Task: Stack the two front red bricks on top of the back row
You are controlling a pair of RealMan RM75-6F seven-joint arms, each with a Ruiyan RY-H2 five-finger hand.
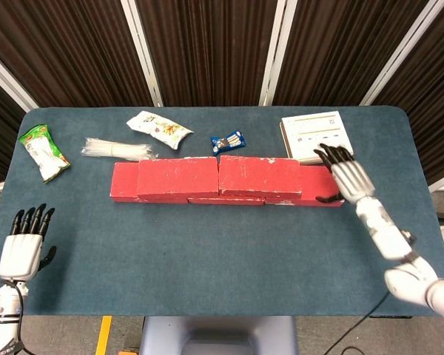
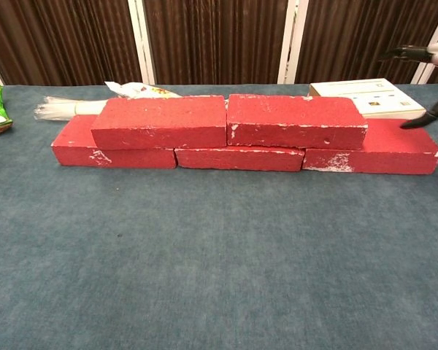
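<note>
Two red bricks lie end to end on a lower row of three red bricks: the left upper brick (image 2: pixel 160 121) (image 1: pixel 177 176) and the right upper brick (image 2: pixel 296 120) (image 1: pixel 259 176). The lower row's right brick (image 2: pixel 390 149) (image 1: pixel 318 185) sticks out past them. My right hand (image 1: pixel 342 174) hovers open above that brick's right end, fingers spread, holding nothing; only its fingertips (image 2: pixel 423 51) show at the chest view's right edge. My left hand (image 1: pixel 26 240) is open at the table's front left, far from the bricks.
A white box (image 1: pixel 317 134) (image 2: pixel 365 96) lies behind the right bricks. A blue snack packet (image 1: pixel 228 140), a white snack bag (image 1: pixel 159 129), a clear plastic bundle (image 1: pixel 118 150) and a green bag (image 1: pixel 43 151) lie along the back of the blue table (image 1: pixel 222 259).
</note>
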